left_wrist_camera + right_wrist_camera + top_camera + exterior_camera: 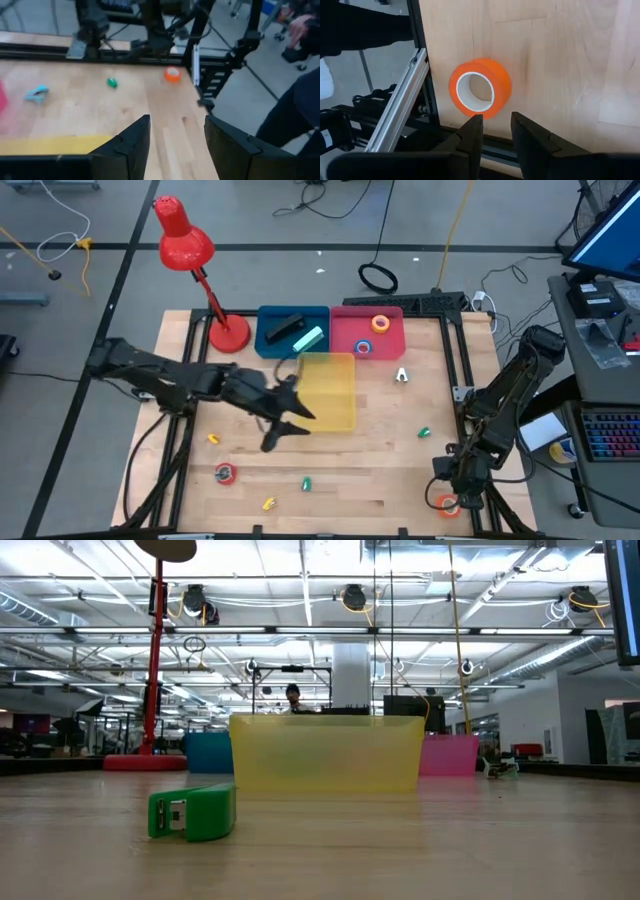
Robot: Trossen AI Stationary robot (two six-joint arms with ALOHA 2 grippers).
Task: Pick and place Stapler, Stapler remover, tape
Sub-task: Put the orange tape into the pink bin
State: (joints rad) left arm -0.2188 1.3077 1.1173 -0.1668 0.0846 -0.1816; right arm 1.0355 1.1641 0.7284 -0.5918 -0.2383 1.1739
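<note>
The left end effector (283, 423) hangs with its fingers partly open and empty, just beside the yellow bin (327, 390) – the blue bin (291, 330) and pink bin (367, 332) lie beyond it. The right end effector (493, 131) sits at the desk's (350, 470) near right corner, fingers narrowly parted and gripping nothing, an orange tape roll (480, 88) lying flat just ahead of its tips. A green stapler (192, 812) rests on the desk – nearer the left end effector.

I work in a big open robotics lab: exposed ceiling ducts (352, 597), strip lights, cables (330, 198) across a concrete floor, keyboard (608, 435) beside my wooden surface (350, 475).
</note>
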